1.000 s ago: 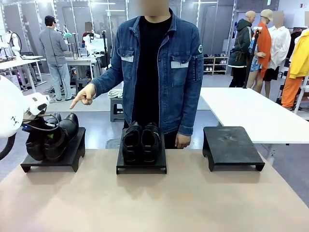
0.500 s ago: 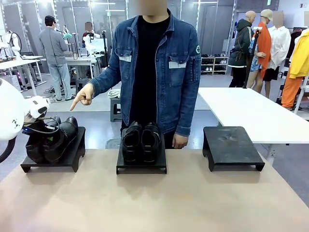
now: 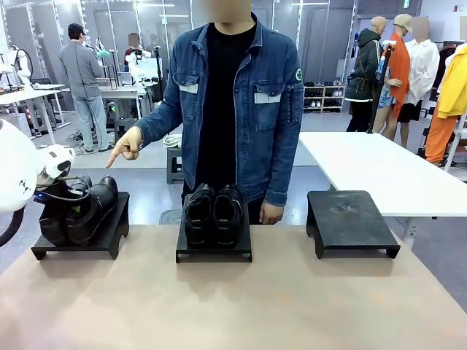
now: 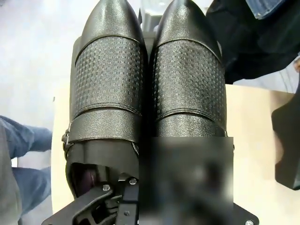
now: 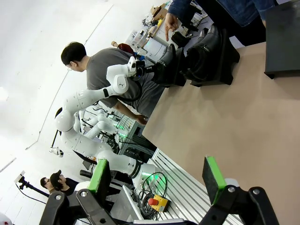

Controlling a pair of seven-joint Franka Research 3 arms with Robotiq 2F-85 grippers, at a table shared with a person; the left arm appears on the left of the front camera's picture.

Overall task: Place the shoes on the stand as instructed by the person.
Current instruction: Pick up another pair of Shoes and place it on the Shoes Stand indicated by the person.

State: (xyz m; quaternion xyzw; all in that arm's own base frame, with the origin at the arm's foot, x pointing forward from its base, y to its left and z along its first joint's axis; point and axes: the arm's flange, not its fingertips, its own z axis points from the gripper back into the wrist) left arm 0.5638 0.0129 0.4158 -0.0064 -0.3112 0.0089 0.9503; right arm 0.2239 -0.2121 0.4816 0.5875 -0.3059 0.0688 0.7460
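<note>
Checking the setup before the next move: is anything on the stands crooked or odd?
Mostly tidy. The left pair sits angled on the left stand, the left gripper shut at its heels. The middle pair sits straight on its stand. The right stand holds no shoes.

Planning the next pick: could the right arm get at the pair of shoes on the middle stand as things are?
Probably yes. The right gripper hangs open above bare tabletop, and nothing stands between it and the middle pair. The left gripper is busy at the left stand, and the person's hand hangs just behind the middle stand.
</note>
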